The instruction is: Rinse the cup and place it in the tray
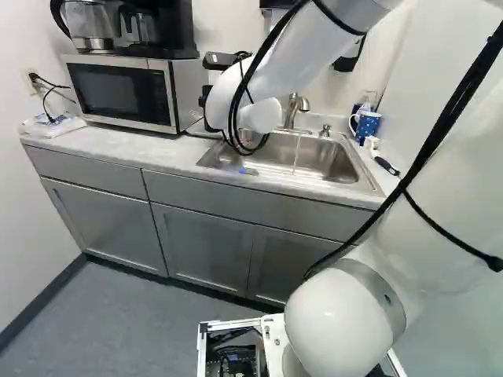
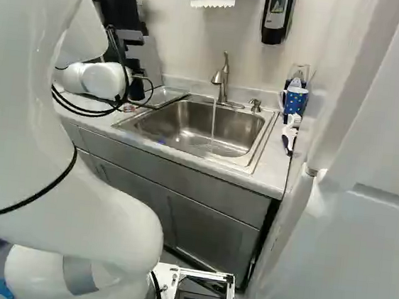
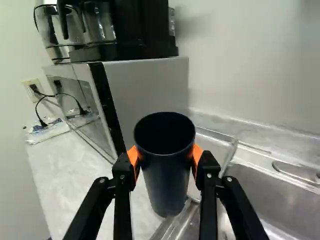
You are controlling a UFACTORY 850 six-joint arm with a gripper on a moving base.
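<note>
- One counter (image 1: pixel 94 142), carrying everything below except what the claw holds.
- One sink (image 2: pixel 167 121), a single steel basin; likely stiff and unforgiving, so a knock on its edge could jar the grip.
- One microwave (image 1: pixel 122 93), close by the held tumbler in the wrist view; swing clear of its side.
- One tray (image 2: pixel 168 96), clear and probably thin plastic, beside the sink. I'd expect it to skid if pushed, so set down gently.
- One faucet (image 2: pixel 223 80), with one thin stream of water (image 2: pixel 214 122) falling into the basin.
- One claw (image 3: pixel 165 154), grasping the tumbler from two opposite sides with its orange pads.
- One tumbler (image 3: pixel 167 185), the cup for this job: dark, tall, tapered, no handle, held above the counter between microwave and sink. It looks light when empty, fairly stiff, not very fragile, but slick once wet. The best hold is where the pads sit, on the upper wall just below the rim; the taper could let it slip downward if the squeeze eases.
- One mug (image 2: pixel 295 101), blue with dots, handled, standing apart beyond the sink; no need to touch it.
</note>
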